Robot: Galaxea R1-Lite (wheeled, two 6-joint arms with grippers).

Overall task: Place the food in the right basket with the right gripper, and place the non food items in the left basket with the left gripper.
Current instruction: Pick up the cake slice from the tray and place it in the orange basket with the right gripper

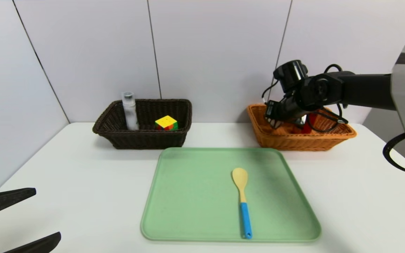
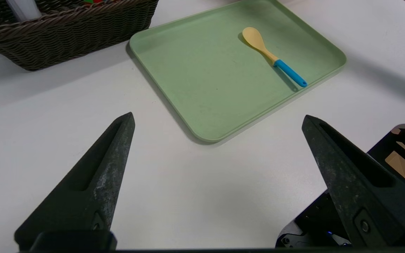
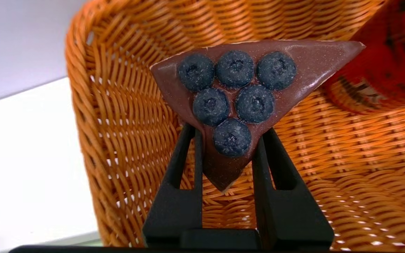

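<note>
white table [image 1: 83, 182]; right gripper [image 3: 227, 140] pinches cake slice [image 3: 244, 88] inside orange basket [image 3: 125, 123], right of frame; release next. left gripper [image 2: 216, 123] spread, idle.

Three cameras: one high and wide, two riding the wrists.

From the head you look forward and down over the whole table, with the tray [image 1: 230, 195] at centre, the dark basket [image 1: 142, 137] beyond its left corner and the orange basket [image 1: 295, 140] beyond its right. Your left wrist camera sits low and near the tray's front-left corner, looking out between the left gripper's [image 2: 216, 121] wide-spread fingers across the tray [image 2: 223, 91] toward the spoon [image 2: 272, 56]; it shares the tray, the spoon [image 1: 242, 200] and the dark basket's wall [image 2: 65, 35] with the head view. Your right wrist camera is far closer, down inside the orange basket [image 3: 125, 140], which fills its frame; it shares only that basket with the head view.
</note>
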